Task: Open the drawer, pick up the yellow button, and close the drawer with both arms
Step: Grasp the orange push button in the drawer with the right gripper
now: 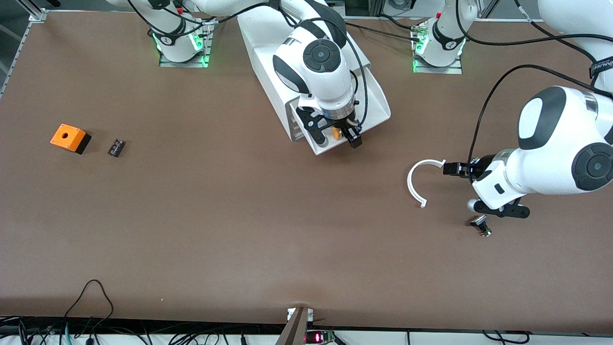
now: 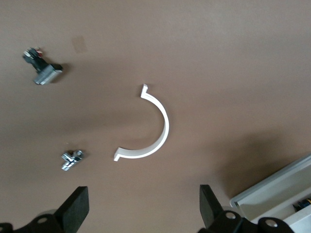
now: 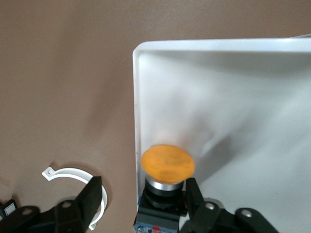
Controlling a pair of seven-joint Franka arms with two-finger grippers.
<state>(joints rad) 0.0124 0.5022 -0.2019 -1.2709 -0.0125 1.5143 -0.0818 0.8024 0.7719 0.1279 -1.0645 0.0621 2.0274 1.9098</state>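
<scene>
Cabinet: a big white cabinet (image 1: 268, 52) lies toward the robots' bases, at about 12 o'clock on the brown table (image 1: 239, 230).
Drawer: the top drawer (image 1: 378, 103) is pulled out toward the front camera; its white floor and rounded rim fill the right wrist view.
Button: the button (image 3: 167, 167), orange cap to the side, lies in the drawer's corner against the rim.
Right gripper: the right gripper (image 1: 335, 136) hangs over the open drawer, fingers spread wide on either side of the button, not gripping it.
Left gripper: the left gripper (image 1: 452, 168) hangs high at 3 o'clock, fingers wide apart, holding nothing.
White arc: a curved white strip (image 1: 415, 182) lies on the table just beside the left gripper.
Small parts: a metal fitting (image 1: 481, 225) lies near that arm.
Orange box: an orange box (image 1: 69, 138) and a black component (image 1: 116, 147) lie at 9 o'clock.
</scene>
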